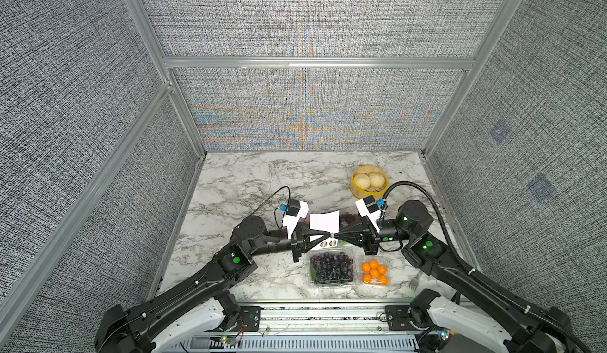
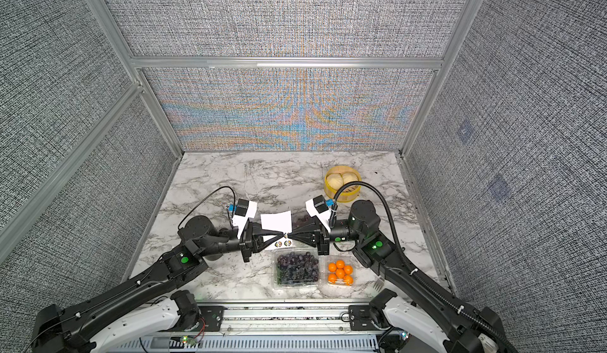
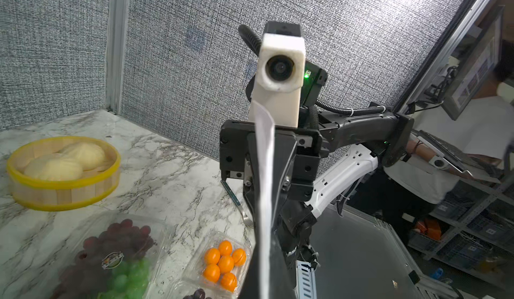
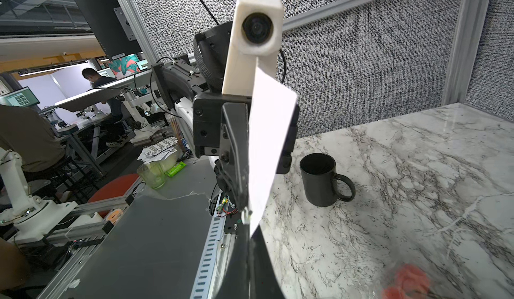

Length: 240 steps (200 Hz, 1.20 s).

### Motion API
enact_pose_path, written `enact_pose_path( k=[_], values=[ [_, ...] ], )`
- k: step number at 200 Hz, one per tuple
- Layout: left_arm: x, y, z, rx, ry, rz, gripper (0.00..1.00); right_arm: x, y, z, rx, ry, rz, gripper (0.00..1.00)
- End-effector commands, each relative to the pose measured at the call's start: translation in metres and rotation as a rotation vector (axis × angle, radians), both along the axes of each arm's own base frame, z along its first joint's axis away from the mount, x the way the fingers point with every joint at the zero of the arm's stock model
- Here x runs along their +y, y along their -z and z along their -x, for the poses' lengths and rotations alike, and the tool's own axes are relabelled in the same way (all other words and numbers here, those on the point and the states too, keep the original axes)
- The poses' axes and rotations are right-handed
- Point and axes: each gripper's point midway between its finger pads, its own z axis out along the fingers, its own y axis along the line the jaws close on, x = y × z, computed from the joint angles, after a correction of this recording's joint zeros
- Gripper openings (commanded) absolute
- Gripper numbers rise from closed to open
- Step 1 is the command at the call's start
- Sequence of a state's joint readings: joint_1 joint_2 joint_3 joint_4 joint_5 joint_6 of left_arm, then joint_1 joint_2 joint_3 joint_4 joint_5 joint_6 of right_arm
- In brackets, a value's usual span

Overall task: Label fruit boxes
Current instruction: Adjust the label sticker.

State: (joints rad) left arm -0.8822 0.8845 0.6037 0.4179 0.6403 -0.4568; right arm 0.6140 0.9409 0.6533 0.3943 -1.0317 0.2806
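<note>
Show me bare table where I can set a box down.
Free: the far-left marble between back wall and left arm; the near strip between left arm and dark grape box. Crowded: centre-right, with sheet, orange box, fork, steamer.

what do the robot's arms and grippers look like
Left arm and right arm: black, white base links, a green light each. Left gripper and right gripper: black tapering fingers under white camera housings. Ribbed black hose on the right arm, thin black cable on the left.

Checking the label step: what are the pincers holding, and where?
The left pincer and right pincer both pinch the white sticker sheet, tips meeting beside its row of round stickers.
</note>
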Motion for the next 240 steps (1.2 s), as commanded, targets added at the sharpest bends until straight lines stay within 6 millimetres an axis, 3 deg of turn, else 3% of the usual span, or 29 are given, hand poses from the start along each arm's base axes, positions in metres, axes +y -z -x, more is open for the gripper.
enact_pose_path(
  k=[1,64,117,166,240],
  values=[
    [-0.001,-0.012,0.011,-0.018,0.063,0.045,0.00,0.002,-0.003,-0.001,-0.023,-0.009,-0.009,0.00],
    [-0.001,-0.006,0.008,-0.016,0.051,0.029,0.00,-0.001,-0.002,-0.006,-0.027,0.015,-0.012,0.00],
    [-0.007,-0.002,0.003,-0.005,0.046,0.028,0.00,0.004,-0.002,0.001,0.010,-0.065,-0.033,0.00],
    [-0.004,0.008,-0.007,-0.004,-0.022,-0.008,0.00,-0.004,-0.007,0.015,-0.018,-0.085,-0.057,0.00],
    [0.000,0.005,-0.001,0.001,-0.006,0.013,0.00,-0.004,-0.006,0.014,-0.013,-0.079,-0.054,0.00]
  ],
)
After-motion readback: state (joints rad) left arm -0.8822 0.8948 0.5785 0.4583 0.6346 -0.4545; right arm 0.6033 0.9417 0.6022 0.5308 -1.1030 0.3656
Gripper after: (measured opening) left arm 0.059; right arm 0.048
